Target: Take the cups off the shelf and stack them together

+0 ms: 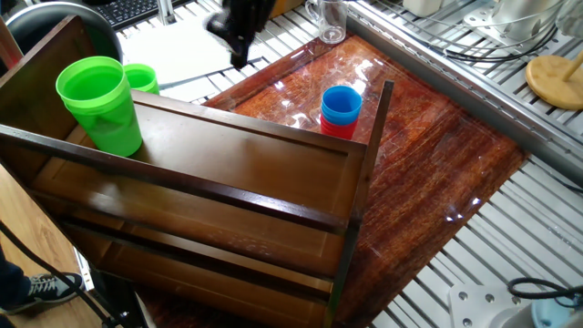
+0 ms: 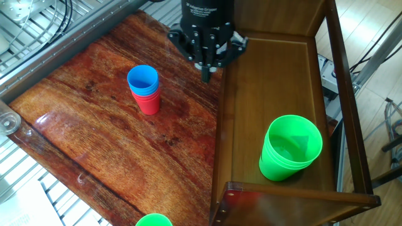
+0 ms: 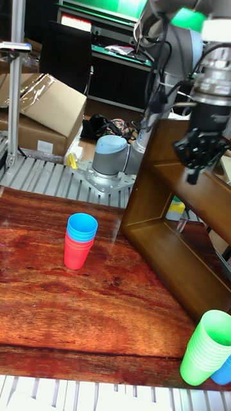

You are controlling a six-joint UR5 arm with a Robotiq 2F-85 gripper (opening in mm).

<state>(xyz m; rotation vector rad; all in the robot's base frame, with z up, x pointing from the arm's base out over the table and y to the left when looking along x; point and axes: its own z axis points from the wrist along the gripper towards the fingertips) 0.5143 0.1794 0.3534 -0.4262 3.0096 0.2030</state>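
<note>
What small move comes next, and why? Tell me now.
Probably carry the gripper along the shelf toward the green cup and open it. The blue cup already sits in the red cup on the table; the gripper looks shut and empty.

Setting: robotics lab or workshop. Evidence: slatted aluminium bench (image 1: 510, 239) under a glossy wooden tabletop (image 2: 94, 119), loose cables (image 1: 474, 50), keyboard (image 1: 137, 9), robot arm base (image 3: 110, 160) bolted to the bench, taped cardboard boxes (image 3: 45, 109) and a black chair behind.
</note>
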